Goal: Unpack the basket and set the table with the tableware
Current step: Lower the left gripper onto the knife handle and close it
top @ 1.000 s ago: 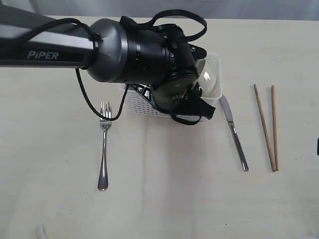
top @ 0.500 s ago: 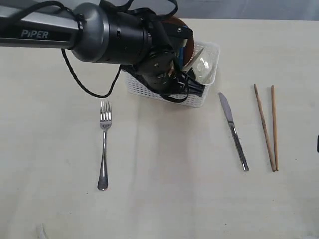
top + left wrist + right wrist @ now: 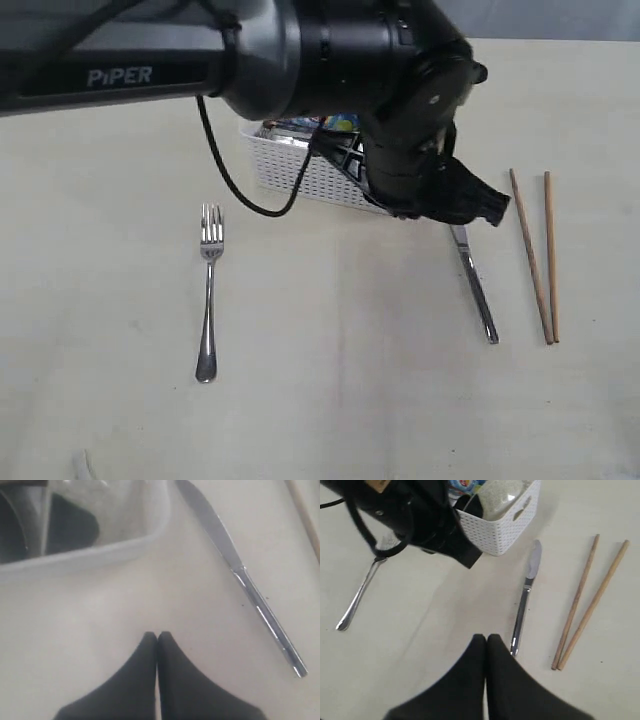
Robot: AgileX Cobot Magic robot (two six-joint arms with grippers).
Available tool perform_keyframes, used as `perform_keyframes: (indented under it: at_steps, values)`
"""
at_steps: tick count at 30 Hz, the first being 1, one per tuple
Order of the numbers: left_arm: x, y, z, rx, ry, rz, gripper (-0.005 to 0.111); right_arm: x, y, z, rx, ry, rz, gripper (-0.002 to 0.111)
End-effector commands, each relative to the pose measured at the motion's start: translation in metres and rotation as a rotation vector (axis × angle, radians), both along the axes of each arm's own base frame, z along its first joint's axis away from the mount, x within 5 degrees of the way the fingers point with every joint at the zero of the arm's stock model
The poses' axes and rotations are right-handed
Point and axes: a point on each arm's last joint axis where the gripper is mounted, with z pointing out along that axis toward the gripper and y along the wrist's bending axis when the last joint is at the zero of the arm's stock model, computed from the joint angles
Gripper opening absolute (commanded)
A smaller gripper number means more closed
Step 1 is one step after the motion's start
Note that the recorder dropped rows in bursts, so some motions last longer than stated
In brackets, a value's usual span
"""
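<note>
The white lattice basket point(image 3: 300, 172) stands at the back middle of the beige table point(image 3: 330, 400), half hidden by my left arm. My left gripper point(image 3: 495, 208) is shut and empty, low beside the basket's right end, over the blade of the steel knife point(image 3: 478, 292). In the left wrist view its tips point(image 3: 157, 635) meet above bare table, between the basket rim point(image 3: 100, 555) and the knife point(image 3: 250, 587). The fork point(image 3: 208, 295) lies at the left and two chopsticks point(image 3: 531, 257) at the right. My right gripper point(image 3: 486, 637) is shut and empty, nearer the front than the knife point(image 3: 523, 602).
A blue snack bag point(image 3: 330, 123) shows inside the basket. The left arm point(image 3: 415, 515) hangs over the basket's near side in the right wrist view, with the fork point(image 3: 359, 596) to one side and the chopsticks point(image 3: 585, 602) to the other.
My left arm has swung from over the basket to the right and up, so its shut gripper now sits by the knife's blade. Fork, knife and chopsticks have not moved.
</note>
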Motion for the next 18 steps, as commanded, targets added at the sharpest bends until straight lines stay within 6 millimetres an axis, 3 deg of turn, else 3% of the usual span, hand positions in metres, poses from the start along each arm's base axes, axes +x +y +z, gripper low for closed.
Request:
perform_keyframes:
  at_steps: [1,5,11,18]
  values:
    - [-0.01,-0.012,-0.005,0.041,0.058,0.05,0.0,0.003,-0.009,-0.001,-0.016,-0.003,-0.118,0.0]
    - [-0.016,-0.021,-0.014,0.026,0.127,0.068,0.005,0.004,-0.011,0.0,-0.031,-0.016,-0.139,0.0]
    - [-0.029,-0.044,-0.012,-0.036,0.15,0.039,0.028,0.005,-0.012,0.0,-0.045,-0.026,-0.143,0.0]
    - [-0.028,-0.063,-0.012,-0.084,0.216,0.105,0.03,0.005,-0.013,0.0,-0.051,-0.029,-0.143,0.0]
